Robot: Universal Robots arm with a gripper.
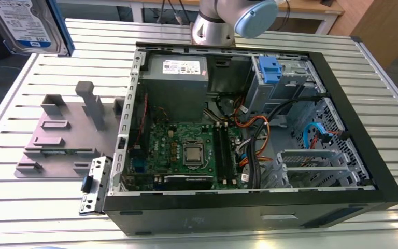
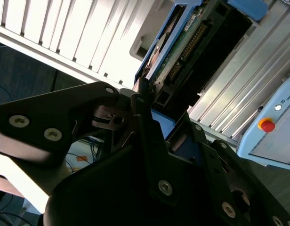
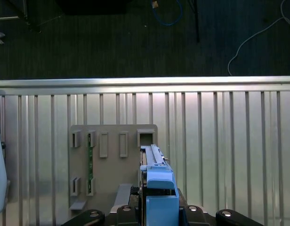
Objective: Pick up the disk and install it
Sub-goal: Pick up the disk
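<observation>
High at the exterior view's left, lifted clear of the slatted table [image 1: 385,104]: the disk [image 1: 27,23], label face toward the camera, blue rail down its side edge. Long axis near upright, slightly leaned. Open air round it. Grey fixture plate [image 1: 54,142] lies on the slats below; open computer case [image 1: 254,210] sits right beside it, toward the exterior view's right. Case side is off and the inside exposed, with a drive bay [image 1: 289,78] at the far corner and a blue clip [image 1: 268,70] in it.

First wrist view: disk seen edge-on, long axis running straight out from the gripper [image 3: 157,212] toward the plate's slots. Bare slats either side of the plate, then the table's edge and dark floor [image 3: 112,37] beyond.

Second wrist view: black fingers [image 2: 145,127] clenched on the disk's near end, its circuit-board side showing.

Arm [image 1: 237,18]: grey column and pale blue joint cap behind the case's far wall, the rest running out of frame.
</observation>
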